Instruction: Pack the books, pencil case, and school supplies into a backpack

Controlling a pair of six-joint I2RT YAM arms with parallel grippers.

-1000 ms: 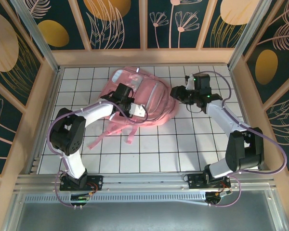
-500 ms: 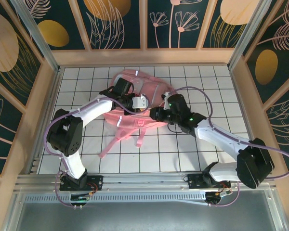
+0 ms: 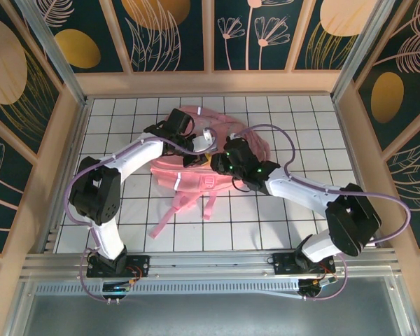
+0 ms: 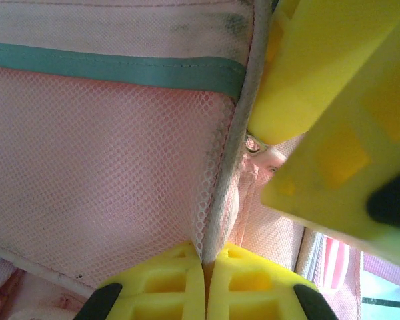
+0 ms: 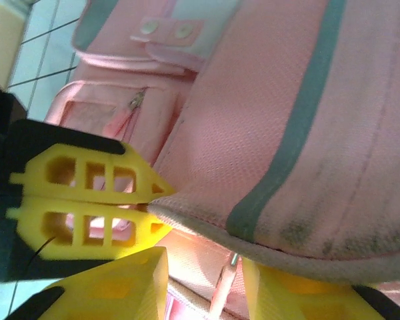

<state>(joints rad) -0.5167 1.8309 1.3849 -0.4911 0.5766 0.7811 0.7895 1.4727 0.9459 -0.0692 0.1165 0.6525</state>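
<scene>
Over the white tiled table both arms reach in to the middle, where the backpack lies flat and pink, its straps trailing toward the near edge. The left gripper is clamped tight, its yellow fingers pinching the grey piped rim of a mesh panel, with a teal strip running across the fabric above. Just beside it comes the right gripper: its fingers stand apart, both on one side of the same lifted rim, and a small zip pull hangs in the gap between them. Whether those pads actually press the fabric is hard to make out this close. From the right wrist, the left gripper's tips meet on the corner of the flap, and beyond them sits a front pocket with two snap buttons. The two grippers are almost touching over the bag's upper part.
</scene>
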